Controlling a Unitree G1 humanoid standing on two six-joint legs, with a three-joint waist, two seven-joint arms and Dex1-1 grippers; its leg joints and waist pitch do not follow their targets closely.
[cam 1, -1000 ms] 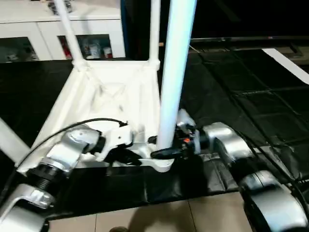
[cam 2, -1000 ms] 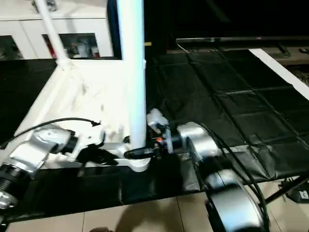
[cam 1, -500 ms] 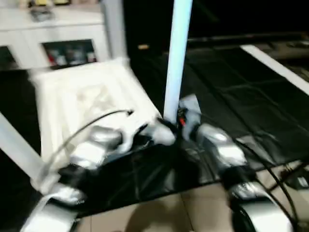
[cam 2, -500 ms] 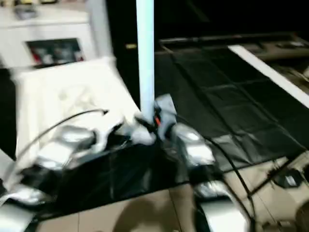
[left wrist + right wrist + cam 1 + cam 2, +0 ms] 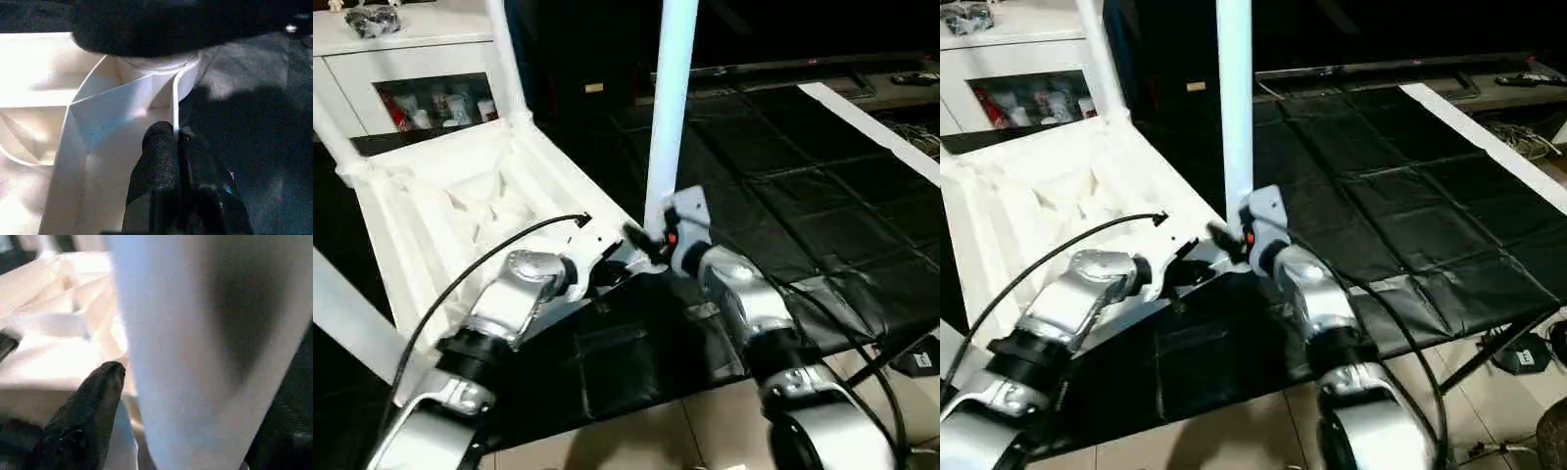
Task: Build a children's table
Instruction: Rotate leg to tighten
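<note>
The upturned table top [image 5: 460, 211] fills the left half of the head frames, on the black worktop [image 5: 822, 176]. A leg [image 5: 671, 108] stands at centre. The left end effector [image 5: 168, 142] is pressed together on the top's rim. The right end effector [image 5: 646, 240], beside the leg's foot, is partly spread.

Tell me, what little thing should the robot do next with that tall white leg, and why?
Probably regrip the leg and twist it further in. It stands upright in the near corner socket of the upturned tabletop, the right end effector is at its base, and the left end effector is shut on the tabletop's rim, steadying it.
</note>
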